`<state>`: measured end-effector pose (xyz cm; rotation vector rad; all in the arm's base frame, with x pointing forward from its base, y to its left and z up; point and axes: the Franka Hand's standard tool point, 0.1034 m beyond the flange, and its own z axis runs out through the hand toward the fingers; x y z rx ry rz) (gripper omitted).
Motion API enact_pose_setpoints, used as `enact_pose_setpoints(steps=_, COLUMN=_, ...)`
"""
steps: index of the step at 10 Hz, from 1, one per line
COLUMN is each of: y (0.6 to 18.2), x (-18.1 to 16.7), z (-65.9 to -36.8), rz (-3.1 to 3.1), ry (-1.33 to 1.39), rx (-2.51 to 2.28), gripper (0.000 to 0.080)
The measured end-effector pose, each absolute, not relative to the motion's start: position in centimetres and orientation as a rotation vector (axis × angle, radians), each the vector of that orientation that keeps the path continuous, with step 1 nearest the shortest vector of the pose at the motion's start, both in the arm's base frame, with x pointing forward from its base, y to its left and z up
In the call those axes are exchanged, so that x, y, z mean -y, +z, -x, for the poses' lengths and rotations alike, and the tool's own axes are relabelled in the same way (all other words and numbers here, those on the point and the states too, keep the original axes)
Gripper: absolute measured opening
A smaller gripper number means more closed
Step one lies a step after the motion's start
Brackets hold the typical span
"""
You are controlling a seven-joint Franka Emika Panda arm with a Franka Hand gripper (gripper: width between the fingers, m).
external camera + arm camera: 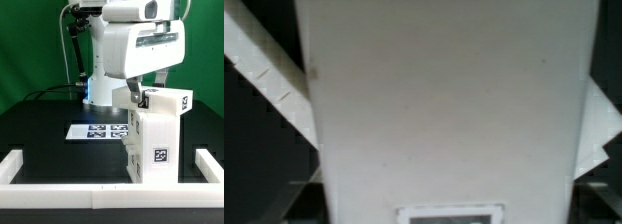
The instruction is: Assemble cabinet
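One arm: your gripper (140,97) sits at the top of the cabinet (155,140).
Grip: closed on the white top block of the cabinet.
Cabinet: upright directly below the gripper, near the border rail (60,170).
Advice: likely seating a part, so keep it square.

White plastic boxy cabinet (160,140), black-and-white square tags on faces. Matte black tabletop (45,135). Flat white marker board (100,130) printed with black tags. Low white border rail (40,172). Green backdrop (30,45).
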<state>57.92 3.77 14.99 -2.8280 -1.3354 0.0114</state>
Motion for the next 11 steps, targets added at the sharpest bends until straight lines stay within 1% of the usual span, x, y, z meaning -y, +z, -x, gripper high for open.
enact_pose_setpoints(steps=6, y=15.14, x=-4.17, z=-57.73, rz=3.045, ry=0.045, rx=0.699, gripper=0.0560)
enact_pose_setpoints(steps=11, y=15.08, x=-4.11, z=-57.70, rz=3.094, ry=0.047, rx=0.419, gripper=0.0560)
